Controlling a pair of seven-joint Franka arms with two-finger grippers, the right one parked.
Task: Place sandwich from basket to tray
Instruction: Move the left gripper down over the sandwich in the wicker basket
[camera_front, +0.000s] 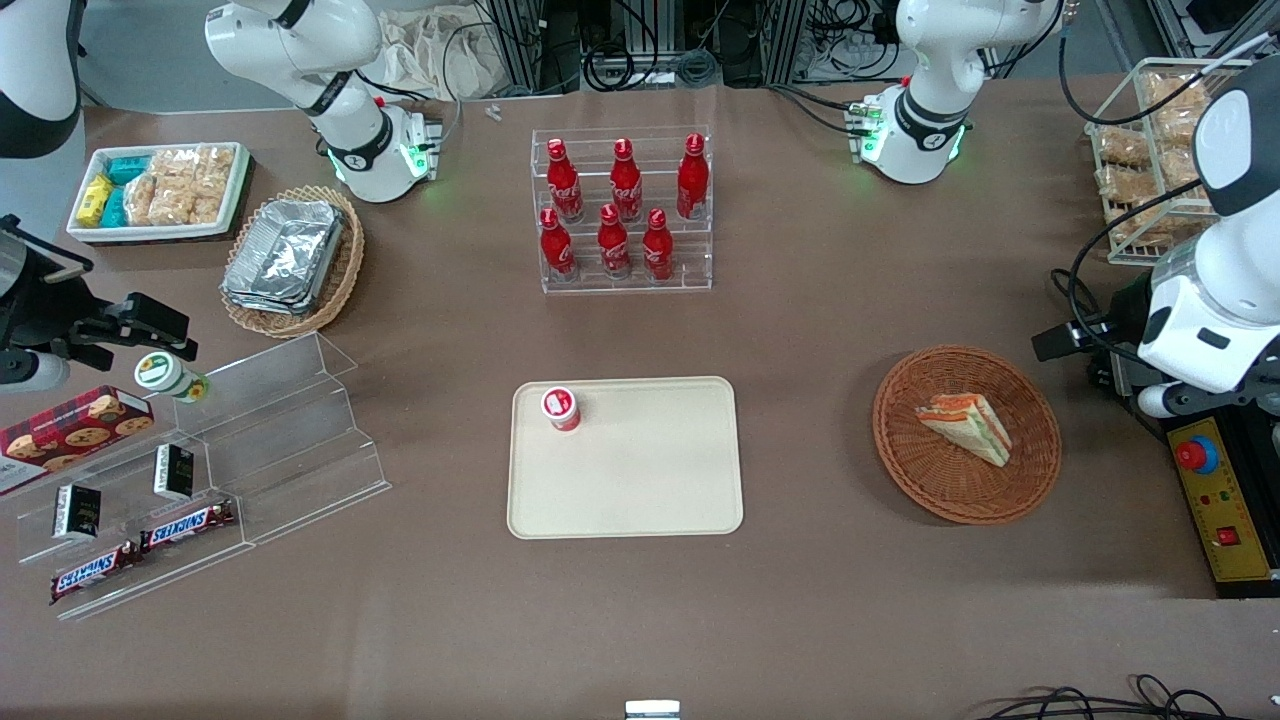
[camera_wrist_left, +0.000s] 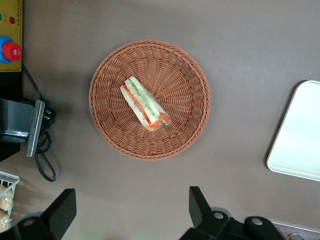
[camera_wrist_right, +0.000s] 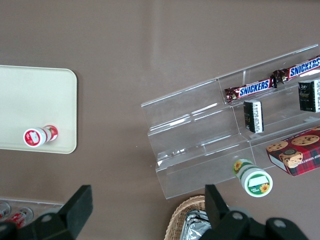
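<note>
The sandwich (camera_front: 966, 427), a pale bread wedge with orange-red and green layers, lies in the round reddish-brown wicker basket (camera_front: 905, 440). The left wrist view shows the sandwich (camera_wrist_left: 144, 106) in the middle of the basket (camera_wrist_left: 185, 80). The cream tray (camera_front: 640, 470) lies flat near the table's middle, beside the basket toward the parked arm's end; its corner shows in the left wrist view (camera_wrist_left: 300, 135). My left gripper (camera_front: 1075, 338) hangs high above the table, beside the basket at the working arm's end. The gripper (camera_wrist_left: 131, 207) is open and empty, well above the basket.
A small red-and-white cup (camera_front: 561, 408) stands on the tray's corner. A clear rack of red bottles (camera_front: 622, 210) stands farther from the camera than the tray. A yellow control box (camera_front: 1220, 500) and a wire basket of snacks (camera_front: 1150, 150) sit at the working arm's end.
</note>
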